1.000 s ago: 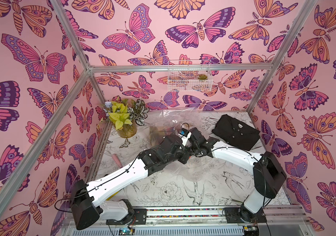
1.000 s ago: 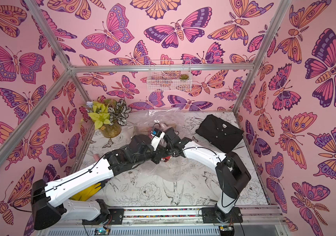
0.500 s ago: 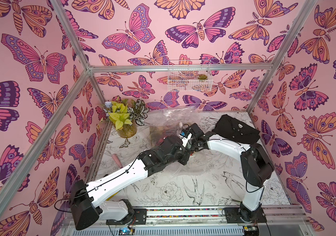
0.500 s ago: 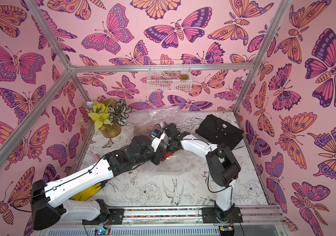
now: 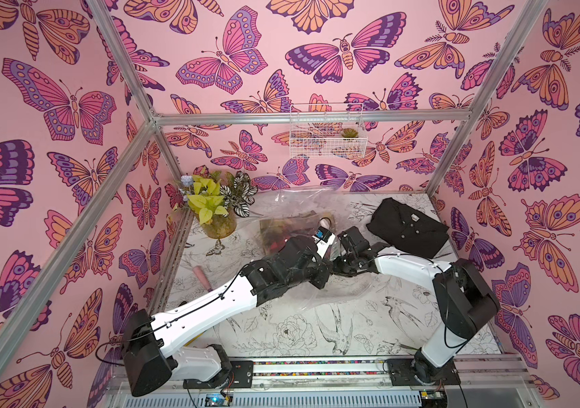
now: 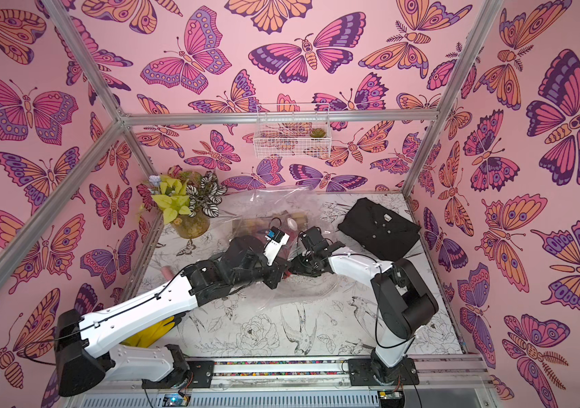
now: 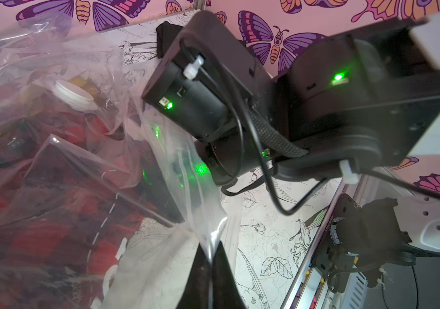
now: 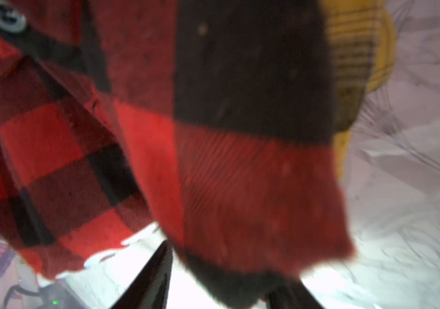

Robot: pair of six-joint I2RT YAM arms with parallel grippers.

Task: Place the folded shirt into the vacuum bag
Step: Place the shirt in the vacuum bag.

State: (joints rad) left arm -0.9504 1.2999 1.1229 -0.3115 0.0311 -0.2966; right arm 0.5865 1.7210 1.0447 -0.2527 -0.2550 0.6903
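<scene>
The vacuum bag, judged slippery, is spread from centre toward 12 o'clock. The folded black shirt, judged soft and light, is seen outside it at 2 o'clock; a folded edge is best taken. The bag's rim is pinched by the left gripper; plaid cloth is not yet held by the right gripper.

robot lab cell: alu frame, printed walls, arm rail.

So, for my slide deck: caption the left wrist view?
Left end effector pinches the edge of the clear crinkly plastic vacuum bag, a red-and-black checked shirt visible through it.
</scene>
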